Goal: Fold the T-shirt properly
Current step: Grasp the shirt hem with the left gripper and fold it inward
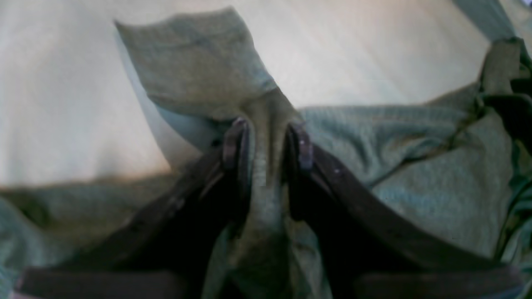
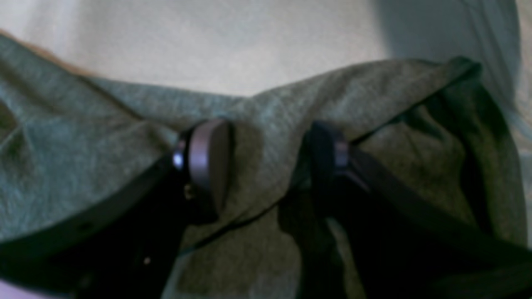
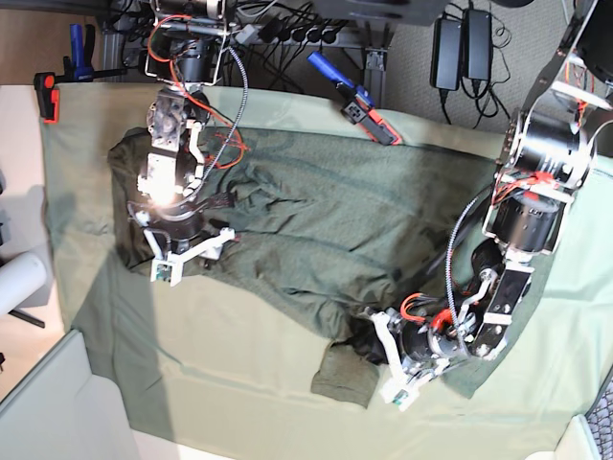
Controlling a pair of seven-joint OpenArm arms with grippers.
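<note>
The T-shirt (image 3: 326, 220) lies spread and wrinkled across the pale green table cloth (image 3: 239, 383). In the left wrist view my left gripper (image 1: 268, 143) is opening, an upright ridge of the T-shirt (image 1: 415, 166) loose between both pads, just behind a sleeve (image 1: 195, 62) that flops forward. In the base view the left gripper (image 3: 375, 362) sits low at the sleeve (image 3: 343, 376) near the front edge. My right gripper (image 2: 268, 155) stands open over a raised fold of the T-shirt (image 2: 83, 145), both pads showing. In the base view the right gripper (image 3: 190, 255) is at the shirt's left end.
An orange-and-black clamp (image 3: 48, 96) grips the table's far left corner. A blue-and-red clamp (image 3: 359, 107) sits on the back edge. Cables and power bricks (image 3: 460, 48) hang behind. A white roll (image 3: 19, 283) lies off the left side.
</note>
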